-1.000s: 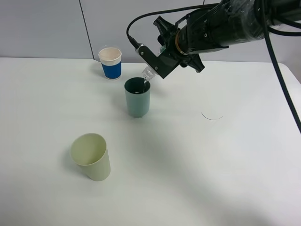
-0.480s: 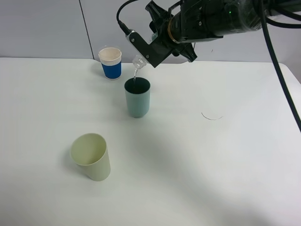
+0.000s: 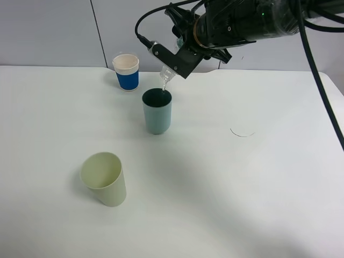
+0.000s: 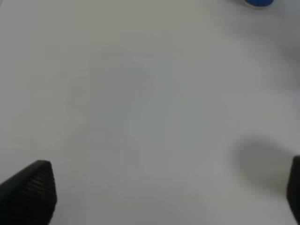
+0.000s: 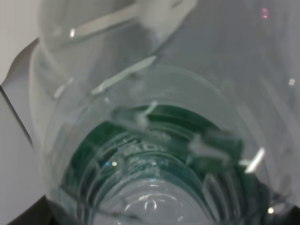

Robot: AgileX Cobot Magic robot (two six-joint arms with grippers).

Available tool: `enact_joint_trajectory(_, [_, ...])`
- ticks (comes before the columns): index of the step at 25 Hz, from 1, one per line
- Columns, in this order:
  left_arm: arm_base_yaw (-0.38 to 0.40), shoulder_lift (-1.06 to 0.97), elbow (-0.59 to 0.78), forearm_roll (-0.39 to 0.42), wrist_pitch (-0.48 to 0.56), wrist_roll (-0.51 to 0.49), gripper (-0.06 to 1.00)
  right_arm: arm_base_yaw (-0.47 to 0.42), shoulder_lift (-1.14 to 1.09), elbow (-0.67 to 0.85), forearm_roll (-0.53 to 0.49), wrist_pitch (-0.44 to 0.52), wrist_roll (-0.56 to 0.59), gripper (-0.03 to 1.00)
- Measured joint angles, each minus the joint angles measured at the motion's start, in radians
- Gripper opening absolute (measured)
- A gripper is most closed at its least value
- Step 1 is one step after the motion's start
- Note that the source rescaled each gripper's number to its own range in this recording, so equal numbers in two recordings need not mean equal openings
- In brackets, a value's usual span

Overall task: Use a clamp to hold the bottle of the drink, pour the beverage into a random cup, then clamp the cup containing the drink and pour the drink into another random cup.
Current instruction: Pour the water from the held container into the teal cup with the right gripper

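My right gripper (image 3: 176, 63) is shut on the bottle of the drink (image 3: 167, 79). The bottle is tipped steeply, with its open neck pointing down just above the rim of the teal cup (image 3: 157, 111). A thin thread of the beverage (image 3: 163, 87) seems to run from the neck into that cup. In the right wrist view the clear bottle (image 5: 154, 140) with its green label fills the picture. The pale yellow-green cup (image 3: 105, 178) stands alone at the front left. My left gripper (image 4: 164, 190) hangs open over bare table, with nothing between its fingertips (image 4: 33, 187).
A white cup with a blue sleeve (image 3: 127, 71) stands at the back, just left of the teal cup, and its edge shows in the left wrist view (image 4: 258, 2). A faint ring mark (image 3: 243, 133) lies on the white table (image 3: 242, 188) to the right.
My right arm lifted the tipped bottle up and left, then came slightly back right and down. The neck stays over the teal cup. The cups have not moved.
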Motion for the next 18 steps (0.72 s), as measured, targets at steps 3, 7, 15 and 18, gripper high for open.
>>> enact_joint_trajectory(3, [0.0, 0.0, 0.0, 0.0, 0.0, 0.0, 1.0, 0.0, 0.0, 0.0, -0.011, 0.002, -0.006, 0.01])
enact_joint_trajectory(7, [0.0, 0.0, 0.0, 0.0, 0.0, 0.0, 1.0, 0.0, 0.0, 0.0, -0.01, 0.005, 0.01, 0.01])
enact_joint_trajectory(15, [0.0, 0.0, 0.0, 0.0, 0.0, 0.0, 1.0, 0.0, 0.0, 0.0, 0.274, 0.007, 0.557, 0.01])
enact_joint_trajectory(18, [0.0, 0.0, 0.0, 0.0, 0.0, 0.0, 1.0, 0.0, 0.0, 0.0, 0.372, 0.012, 0.795, 0.01])
